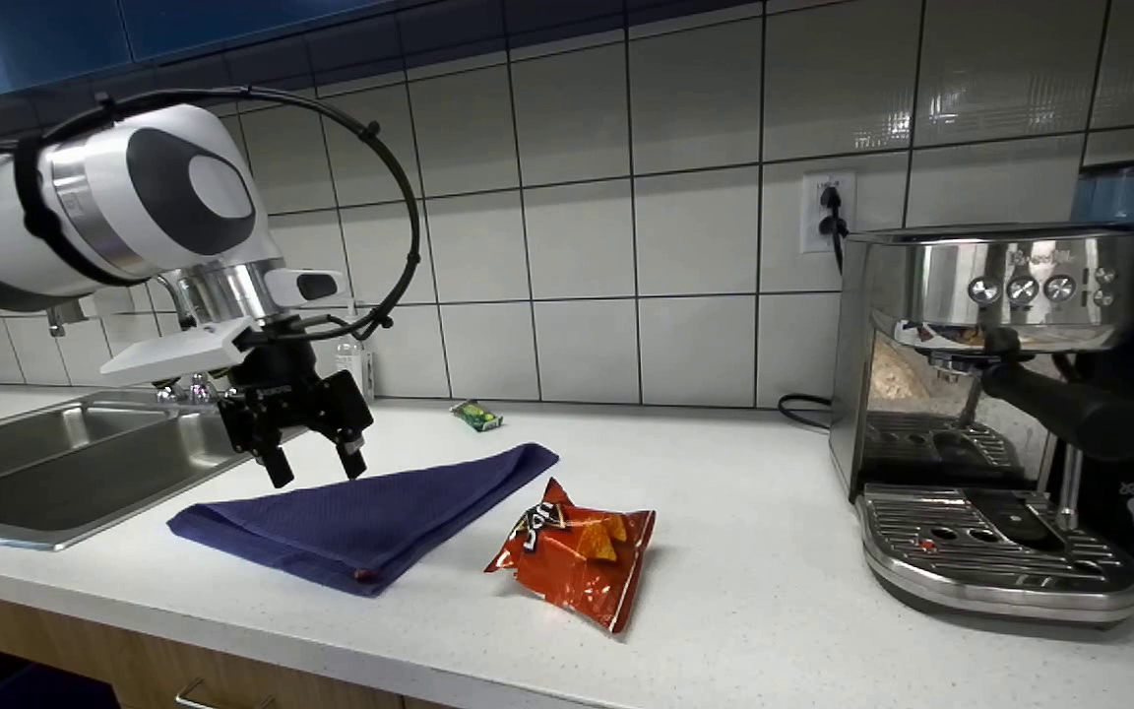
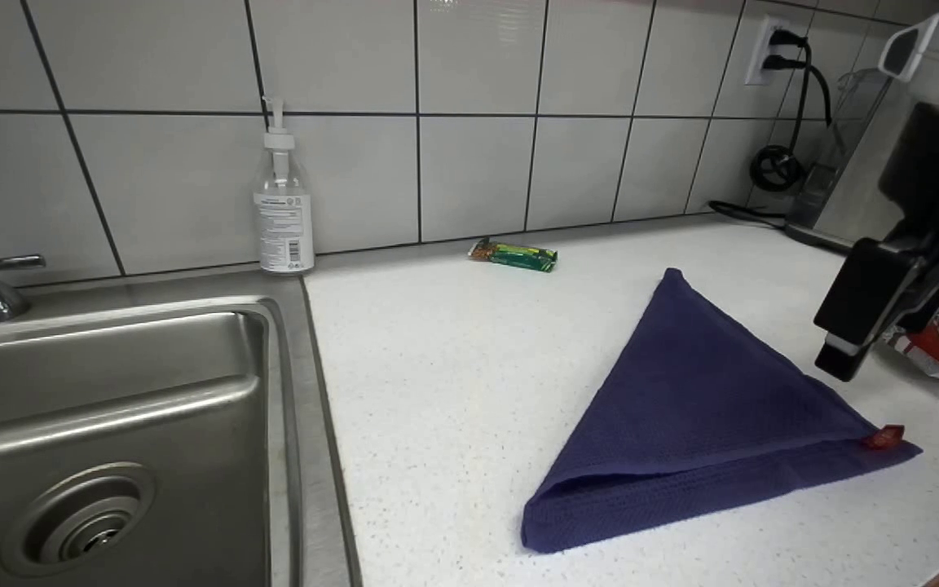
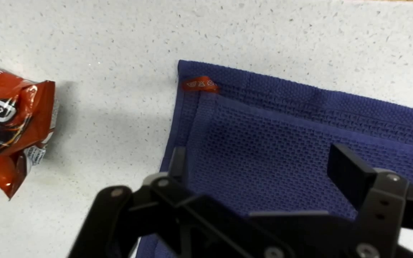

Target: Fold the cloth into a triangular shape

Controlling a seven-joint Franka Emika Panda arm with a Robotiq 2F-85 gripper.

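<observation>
The dark navy-blue cloth (image 1: pixel 360 522) lies on the counter, folded over into a roughly triangular shape. It also shows in an exterior view (image 2: pixel 698 391), where the upper layer's edge sits back from the lower layer's edge along the front. A small red tag (image 2: pixel 883 438) sticks out near one corner; the wrist view shows this tag (image 3: pixel 200 84) and the layered corner. My gripper (image 1: pixel 315 471) is open and empty, held above the cloth and apart from it. In the wrist view its two fingers (image 3: pixel 264 165) are wide apart over the cloth, with nothing between them.
An orange-red snack packet (image 1: pixel 577 566) lies beside the cloth. A steel sink (image 2: pixel 282 456) is on the other side. A green wrapper (image 2: pixel 518 256) and a pump bottle (image 2: pixel 284 220) are by the tiled wall. A coffee machine (image 1: pixel 1010 286) stands farther along the counter.
</observation>
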